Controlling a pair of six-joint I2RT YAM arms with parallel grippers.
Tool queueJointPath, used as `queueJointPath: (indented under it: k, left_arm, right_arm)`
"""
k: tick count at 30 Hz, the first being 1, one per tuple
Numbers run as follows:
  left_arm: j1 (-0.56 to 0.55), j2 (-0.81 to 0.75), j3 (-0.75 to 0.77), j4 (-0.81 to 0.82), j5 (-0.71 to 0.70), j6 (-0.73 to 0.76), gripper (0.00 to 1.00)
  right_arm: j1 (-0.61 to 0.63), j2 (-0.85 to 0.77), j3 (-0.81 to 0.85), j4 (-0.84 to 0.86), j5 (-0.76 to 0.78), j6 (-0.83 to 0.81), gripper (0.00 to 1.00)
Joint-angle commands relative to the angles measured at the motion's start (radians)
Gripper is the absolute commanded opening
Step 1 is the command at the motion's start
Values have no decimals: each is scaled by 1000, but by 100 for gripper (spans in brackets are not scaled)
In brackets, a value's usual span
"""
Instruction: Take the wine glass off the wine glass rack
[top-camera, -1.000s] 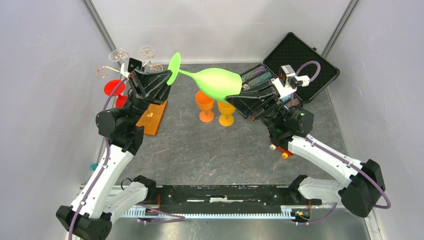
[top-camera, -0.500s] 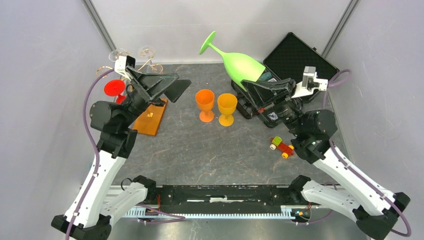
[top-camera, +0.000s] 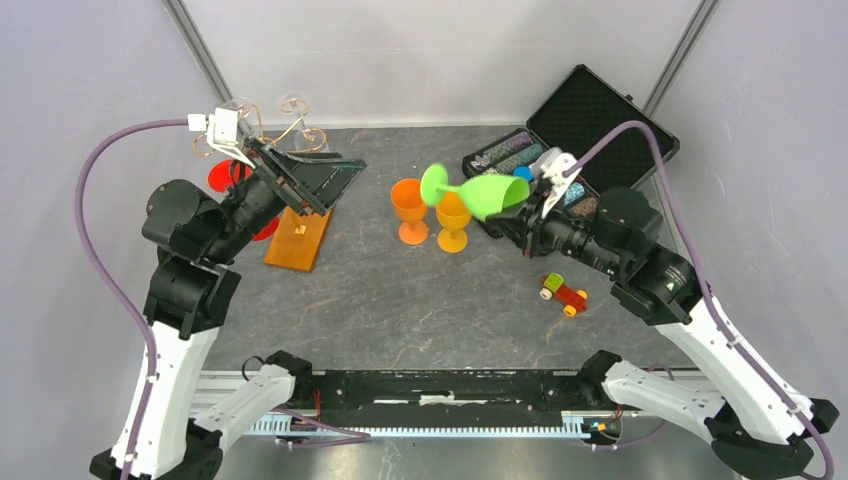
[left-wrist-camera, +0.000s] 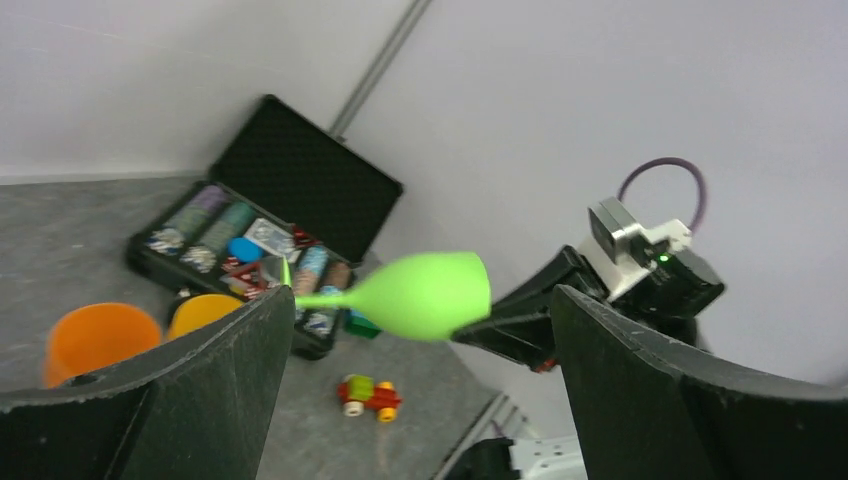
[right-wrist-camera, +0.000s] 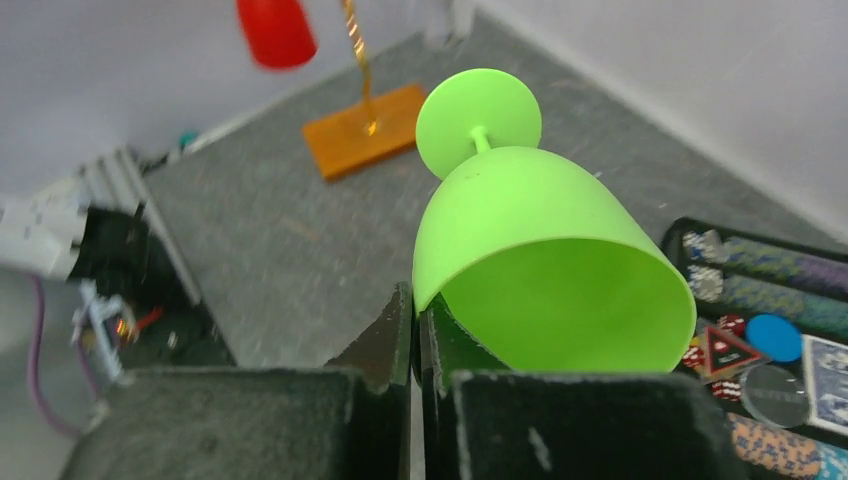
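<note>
My right gripper (top-camera: 522, 205) is shut on the rim of a lime-green wine glass (top-camera: 480, 193), one finger inside the bowl and one outside (right-wrist-camera: 415, 322). The glass (right-wrist-camera: 530, 250) lies tilted in the air with its foot toward the left, above the two orange cups. My left gripper (top-camera: 345, 185) stands wide open and holds nothing, left of the glass (left-wrist-camera: 420, 295) and apart from it. Behind that gripper is the wine glass rack, with gold wire scrolls (top-camera: 300, 128) on a wooden base (top-camera: 298, 240). A red glass (top-camera: 224, 176) hangs at its left side.
An orange cup (top-camera: 408, 210) and a yellow-orange cup (top-camera: 453, 225) stand upright mid-table. An open black case (top-camera: 590, 120) with chips and cards lies at the back right. A small toy car (top-camera: 562, 293) lies in front of it. Grey walls enclose the table.
My left gripper opened, let go of the green glass's foot and sank a little. My right gripper swung the glass up and away, then down over the orange cups.
</note>
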Motion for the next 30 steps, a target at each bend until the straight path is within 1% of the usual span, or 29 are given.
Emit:
queueJointPath:
  k: [1,4,7,10,13,16,19,24,26,28,30]
  left_arm:
    - [-4,-6,30,-128,-107,207,100]
    - [-3,-6,25,-145,-106,227,100]
    - [-4,-5,25,-169,-119,246,100]
    - [-3,-6,32,-199,-164,244,100]
    - [-4,-15,35,-212,-214,236,100]
    - [-4,-23,31,-204,-228,233,100]
    - [-3,-25,26,-198,-232,235,100]
    - [-3,-29,12,-200,-230,243,100]
    - [-3,-33,7,-201,-231,245,100]
    - [-3,-36,3,-201,-232,245,100]
    - [-4,-39,0,-201,-230,248,100]
  right_arm:
    - [-1,4,6,-181,-315,-137,0]
    - [-1,25,2,-236,-344,-186,0]
    - [1,82,16,-338,-298,-228,0]
    - [16,124,11,-415,-151,-268,0]
    - [84,173,7,-497,38,-283,0]
    - [147,244,9,-567,199,-266,0]
    - [161,296,4,-590,323,-244,0]
    - [161,377,-2,-600,453,-224,0]
    - [162,402,5,-596,492,-220,0]
    - [161,416,12,-584,510,-254,0]
    - [156,403,0,-536,529,-291,0]
